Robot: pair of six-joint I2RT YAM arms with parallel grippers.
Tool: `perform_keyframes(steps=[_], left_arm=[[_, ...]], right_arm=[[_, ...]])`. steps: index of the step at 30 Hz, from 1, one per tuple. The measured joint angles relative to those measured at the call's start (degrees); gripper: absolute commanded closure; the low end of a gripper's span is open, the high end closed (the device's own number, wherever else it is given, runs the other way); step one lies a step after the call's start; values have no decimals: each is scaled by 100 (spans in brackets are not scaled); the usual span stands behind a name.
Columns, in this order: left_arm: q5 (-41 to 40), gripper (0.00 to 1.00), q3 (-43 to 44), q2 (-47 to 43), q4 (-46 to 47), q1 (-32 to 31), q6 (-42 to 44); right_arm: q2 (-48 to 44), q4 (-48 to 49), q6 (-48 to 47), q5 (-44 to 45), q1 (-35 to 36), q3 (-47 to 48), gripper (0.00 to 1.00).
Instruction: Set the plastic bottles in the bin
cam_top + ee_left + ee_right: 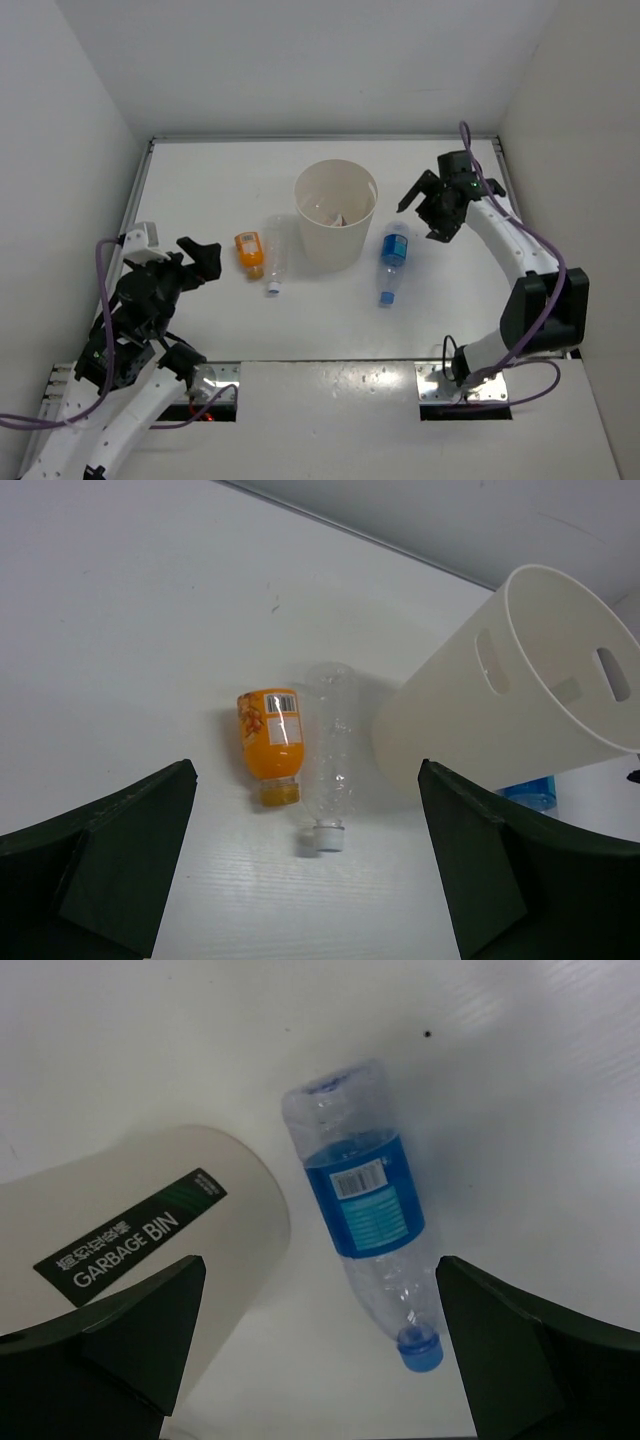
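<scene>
The cream-white bin point(336, 240) stands upright mid-table. Something clear lies inside it point(326, 209); I cannot tell whether it is the second clear bottle. The orange bottle point(249, 252) and a clear white-capped bottle point(274, 256) lie side by side left of the bin. The blue-labelled bottle point(392, 256) lies to its right. My left gripper point(204, 261) is open and empty, left of the orange bottle point(270, 742) and clear bottle point(330, 752). My right gripper point(423, 214) is open and empty, raised above the blue bottle point(366, 1203), beside the bin point(150, 1215).
White walls close in the table on the left, back and right. The bin's label reads GARBAGE BIN point(130, 1237). The bin's rim and handle slots point(492, 660) show in the left wrist view, with a bit of the blue bottle point(530, 792) behind it.
</scene>
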Motion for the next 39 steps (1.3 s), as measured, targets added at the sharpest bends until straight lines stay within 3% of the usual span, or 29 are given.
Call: perform_keyframes(steps=[20,24,28,30,33,34,39], left_arm=[[-7,0,0,-133,37,-63,0],[-7,0,0,-133,37,-66,0],[-7,0,0,-133,37,-66,0],[-7,0,0,-133,37,-66,0],[-7,0,0,-133,37,-66,0],[-7,0,0,-133,37,-66,0],[-7,0,0,-133,37,-68,0]], right_arm=[[1379,520,-586,-841,131,-717,3],[1659,474,-675,-898,142,-673,14],[1823,437,-772,-931,142,-643,35],[1812,422,-813,-933,138,-643,40],[1705,369,-866,-892,105,-643,54],[1646,275,-883,-841,90,-614,65],[1200,-566,-903,-101,-17,341,74]])
